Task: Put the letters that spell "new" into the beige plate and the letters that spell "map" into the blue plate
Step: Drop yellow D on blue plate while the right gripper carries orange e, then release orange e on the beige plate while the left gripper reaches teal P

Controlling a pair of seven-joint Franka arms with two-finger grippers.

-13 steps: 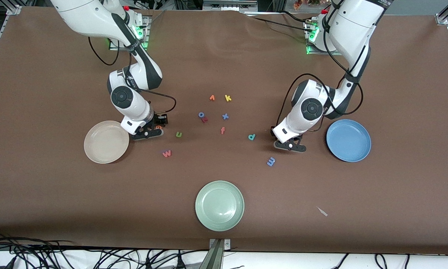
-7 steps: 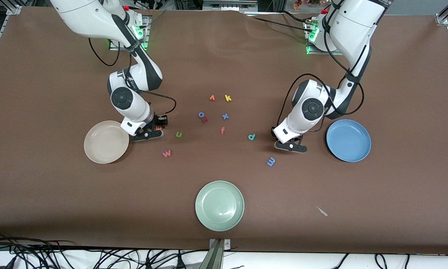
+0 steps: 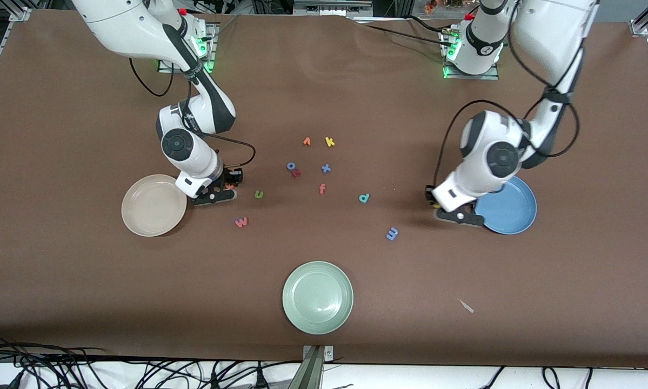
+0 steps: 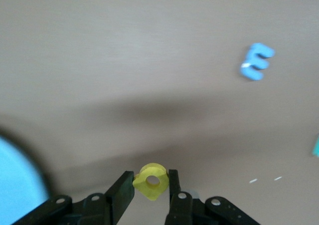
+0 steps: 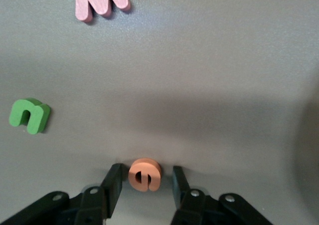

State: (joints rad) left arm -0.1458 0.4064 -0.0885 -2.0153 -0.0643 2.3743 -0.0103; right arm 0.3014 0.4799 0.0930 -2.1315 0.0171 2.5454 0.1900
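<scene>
My left gripper (image 4: 151,176) is shut on the yellow a (image 4: 151,181), lifted well above the table at the rim of the blue plate (image 3: 510,208); in the front view this gripper (image 3: 436,204) is partly hidden by its wrist. The blue m (image 3: 392,233) and teal p (image 3: 363,198) lie on the table. My right gripper (image 5: 147,171) is down at the table beside the beige plate (image 3: 153,205), open, its fingers either side of the orange e (image 5: 145,174), with a gap on one side. The green n (image 5: 29,115) and pinkish w (image 5: 101,0) lie close by.
A pale green plate (image 3: 318,297) sits near the front edge. Spare letters cluster mid-table: orange v (image 3: 307,141), yellow k (image 3: 329,142), blue o (image 3: 291,166), blue x (image 3: 326,168), red-orange f (image 3: 322,188). A small pale scrap (image 3: 466,306) lies toward the left arm's end.
My left arm has carried the yellow a from near the teal p over to the blue plate's rim. My right gripper's fingers have narrowed around the orange e.
</scene>
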